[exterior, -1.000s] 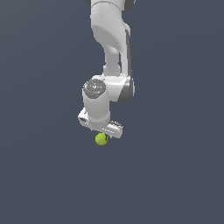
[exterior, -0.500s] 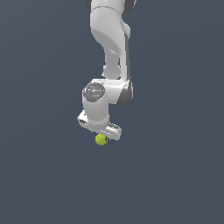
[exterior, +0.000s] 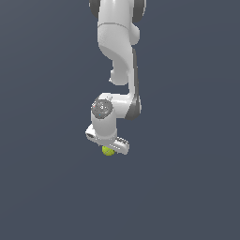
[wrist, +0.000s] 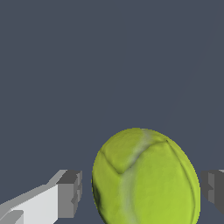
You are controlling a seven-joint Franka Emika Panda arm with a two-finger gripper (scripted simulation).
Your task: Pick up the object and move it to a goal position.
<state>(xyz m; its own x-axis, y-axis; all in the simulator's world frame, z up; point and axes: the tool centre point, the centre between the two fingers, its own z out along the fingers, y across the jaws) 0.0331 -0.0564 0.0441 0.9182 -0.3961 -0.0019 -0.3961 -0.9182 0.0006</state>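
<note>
In the exterior view the gripper (exterior: 109,149) hangs from the white arm (exterior: 119,51), the yellow-green ball (exterior: 108,151) tucked right under it. In the wrist view the ball (wrist: 146,177) sits between spread grey fingertips (wrist: 70,194), gaps either side.

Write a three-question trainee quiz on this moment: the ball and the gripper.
1. True or false: in the wrist view, both fingers press on the ball.
2. In the exterior view, the ball shows: A) above the wrist, B) at the lower edge of the gripper, C) far off to that view's right.
3. Fill in: the ball's colour is ____.

Key:
1. False; a gap shows on each side between finger and ball.
2. B.
3. Yellow-green, with a paler seam.
</note>
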